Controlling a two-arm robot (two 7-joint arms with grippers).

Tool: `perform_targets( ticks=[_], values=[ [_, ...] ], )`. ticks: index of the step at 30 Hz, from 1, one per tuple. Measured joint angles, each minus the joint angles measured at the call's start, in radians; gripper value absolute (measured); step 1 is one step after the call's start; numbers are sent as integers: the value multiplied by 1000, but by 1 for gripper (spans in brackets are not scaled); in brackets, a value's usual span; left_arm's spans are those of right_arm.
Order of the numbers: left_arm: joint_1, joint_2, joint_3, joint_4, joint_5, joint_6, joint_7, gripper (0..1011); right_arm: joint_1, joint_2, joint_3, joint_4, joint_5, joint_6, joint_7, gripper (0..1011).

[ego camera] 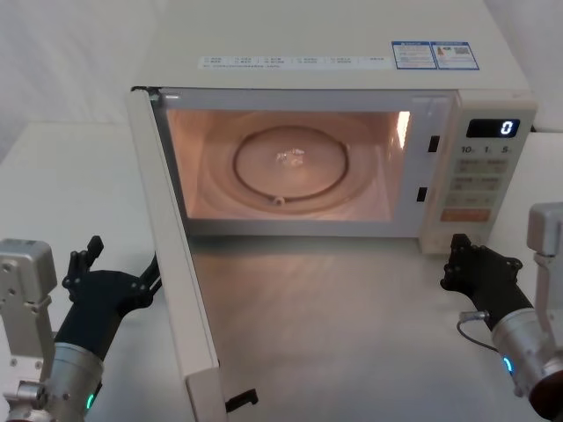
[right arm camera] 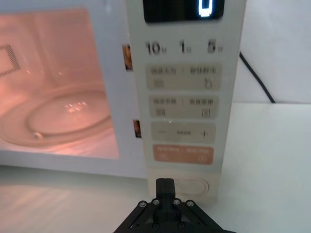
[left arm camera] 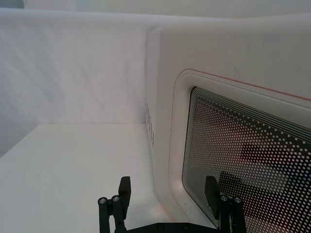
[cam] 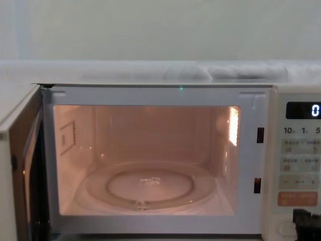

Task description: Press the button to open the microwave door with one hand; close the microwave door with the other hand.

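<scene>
My left arm reached up from the lower left of the head view, its silver-white forearm with a green light leading to the black left tool (ego camera: 110, 281), which sat just outside the swung-out microwave door (ego camera: 176, 264). In the left wrist view the two fingers (left arm camera: 125, 190) stood spread apart with nothing between them, one of them lying before the door's dotted dark window (left arm camera: 252, 145), the thin pink outline curving round it; I could not tell whether that finger touched the glass. My right arm came in from the lower right of the head view, the right tool (ego camera: 471, 268) low in front of the control panel (ego camera: 479, 180). In the right wrist view that tool (right arm camera: 165, 187) pointed its fingers, drawn together to one tip, at the button (right arm camera: 189, 186), the wide cream oval key at the panel's foot, the tip just beside the key's left end; contact I could not judge.

The door stood wide open at the left of the frame, hinged at the oven's left edge, over the pale worktop (ego camera: 352, 334). The lit cavity showed its glass turntable (cam: 148, 188).

The display (right arm camera: 206, 7) read "0". Beneath it stood "10", "1" and "5", then an orange key (right arm camera: 183, 154) just above the button. Stickers on the oven top were too small to read.
</scene>
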Motion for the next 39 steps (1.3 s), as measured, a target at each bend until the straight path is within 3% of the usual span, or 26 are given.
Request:
perform_targets(
  ticks=[6, 19, 25, 33, 39],
  values=[
    [0, 0, 0, 0, 0, 0, 0, 1001, -48, 24, 7, -92, 40, 10, 37, 0],
    [0, 0, 0, 0, 0, 0, 0, 1001, -130, 66, 61, -205, 157, -4, 65, 0],
    [0, 0, 0, 0, 0, 0, 0, 1001, -145, 103, 55, -235, 150, 7, 63, 0],
    [0, 0, 0, 0, 0, 0, 0, 1001, -155, 163, 38, -266, 82, 43, 50, 0],
    [0, 0, 0, 0, 0, 0, 0, 1001, -168, 174, 58, -276, 66, 54, 43, 0]
  ],
)
